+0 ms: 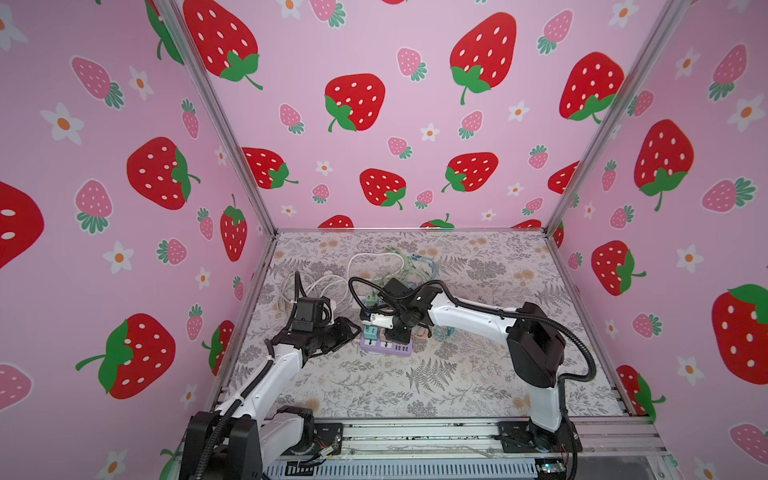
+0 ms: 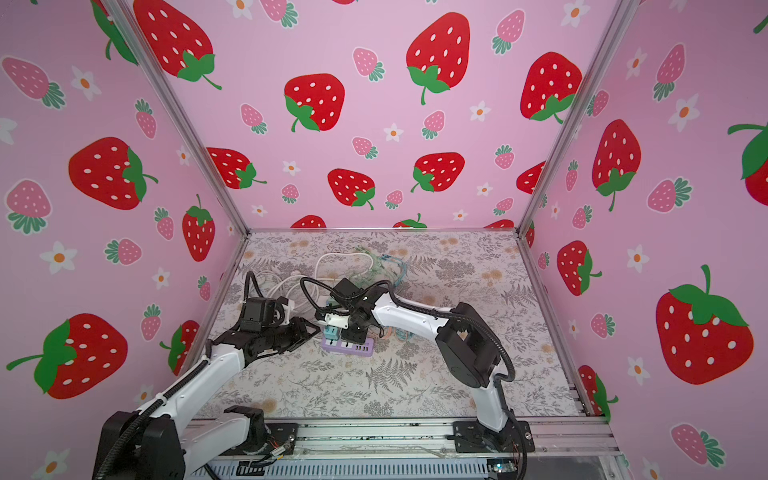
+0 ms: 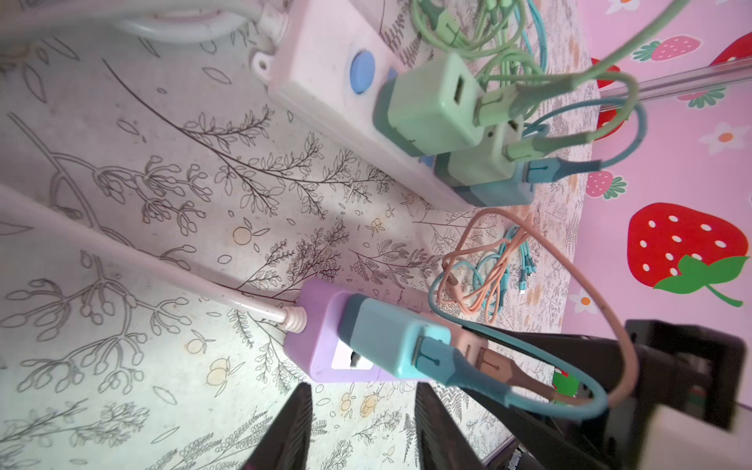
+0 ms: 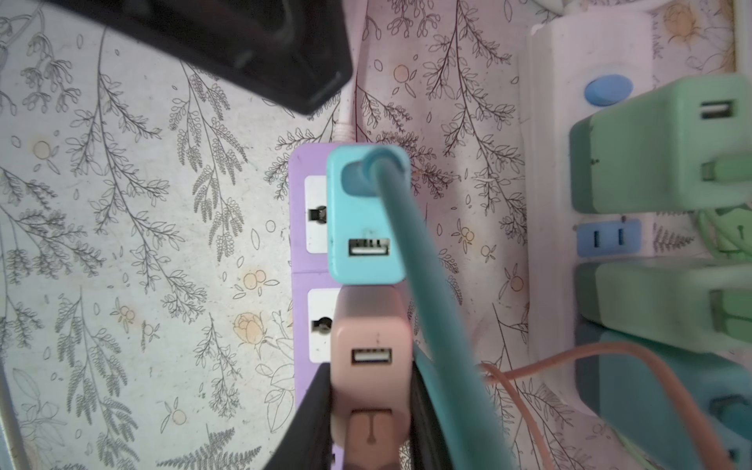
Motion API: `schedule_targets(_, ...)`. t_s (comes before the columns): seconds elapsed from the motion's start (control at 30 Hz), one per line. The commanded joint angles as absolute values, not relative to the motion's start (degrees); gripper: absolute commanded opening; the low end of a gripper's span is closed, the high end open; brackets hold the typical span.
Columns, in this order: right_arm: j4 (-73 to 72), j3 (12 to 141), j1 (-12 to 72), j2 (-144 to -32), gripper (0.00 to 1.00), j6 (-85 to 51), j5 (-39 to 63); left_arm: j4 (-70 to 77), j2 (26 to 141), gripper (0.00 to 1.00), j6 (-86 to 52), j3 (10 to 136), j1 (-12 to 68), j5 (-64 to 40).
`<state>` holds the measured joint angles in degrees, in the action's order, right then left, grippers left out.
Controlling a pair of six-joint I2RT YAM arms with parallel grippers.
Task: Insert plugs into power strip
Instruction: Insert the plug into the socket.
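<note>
A purple power strip (image 1: 388, 349) (image 2: 351, 348) (image 4: 299, 244) lies mid-table. A teal-blue plug (image 4: 366, 219) (image 3: 390, 337) (image 1: 371, 332) stands in its end socket. Beside it, over the second socket, is a peach-pink plug (image 4: 368, 350) (image 3: 472, 346), with my right gripper (image 4: 368, 411) (image 1: 392, 332) shut on its sides from above. Its prongs are hidden. My left gripper (image 3: 362, 431) (image 1: 349, 330) is open and holds nothing, just off the strip's cord end.
A white power strip (image 4: 569, 81) (image 3: 317, 61) lies behind, carrying two mint green plugs (image 4: 659, 150) (image 4: 671, 305) and a teal one (image 4: 671, 386). Loose peach and teal cables (image 3: 484, 276) trail beside it. White cords (image 1: 328, 286) coil at the back left.
</note>
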<state>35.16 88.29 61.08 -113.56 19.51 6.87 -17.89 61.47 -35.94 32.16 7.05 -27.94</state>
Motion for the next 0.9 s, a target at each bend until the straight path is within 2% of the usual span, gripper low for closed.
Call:
schedule_targets(0.0, 36.1, 86.4, 61.4, -113.1, 0.2, 18.7, 7.4, -21.7, 59.4, 0.5, -35.2, 34.5, 6.7, -26.1)
schedule_targets(0.1, 35.5, 86.5, 61.3, -112.0, 0.29, 18.2, 7.8, -22.6, 57.9, 0.54, -35.0, 35.0, 6.3, -25.7)
schedule_targets(0.47, 34.0, 85.1, 60.9, -106.8, 0.53, 16.4, 10.9, -27.0, 56.1, 0.66, -32.0, 39.8, 3.9, -24.9)
schedule_targets(0.67, 33.7, 82.1, 60.2, -103.1, 0.7, 15.6, 10.5, -28.8, 57.5, 0.72, -30.2, 42.8, 1.8, -24.7)
schedule_targets(0.87, 32.0, 77.0, 59.2, -98.2, 0.75, 14.4, 9.2, -30.2, 58.3, 0.78, -28.5, 46.7, -1.9, -27.7)
